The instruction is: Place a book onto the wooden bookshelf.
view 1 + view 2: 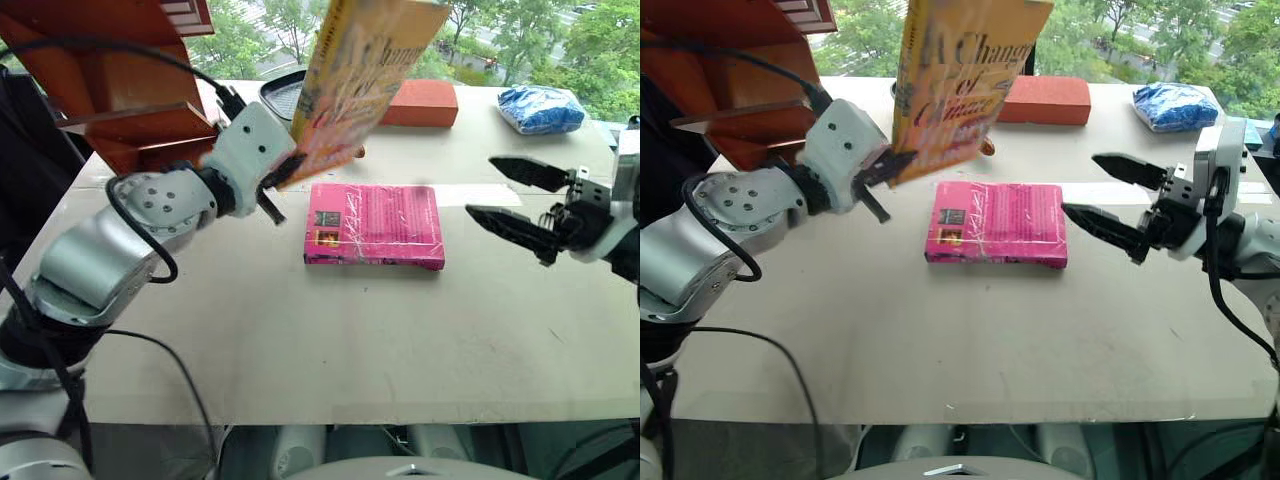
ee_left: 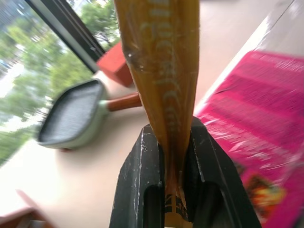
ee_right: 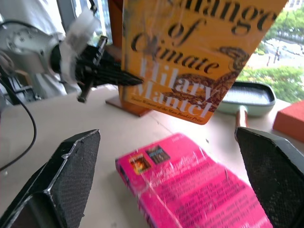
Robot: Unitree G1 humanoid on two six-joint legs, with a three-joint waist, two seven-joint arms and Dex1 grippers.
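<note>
I see left gripper clamped on the book above pink book, right gripper spread apart, bookshelf far left, pan behind.

Scene lit by bright daylight from windows behind table; tabletop evenly lit, shadows soft and faint. Narrow shadow cast under near edge of pink book. Glare streaks seen on plastic wrap of the book and on pink cover. Motion blur noted on the book in left eye view. Background softened in left wrist view; pan blurred.
</note>
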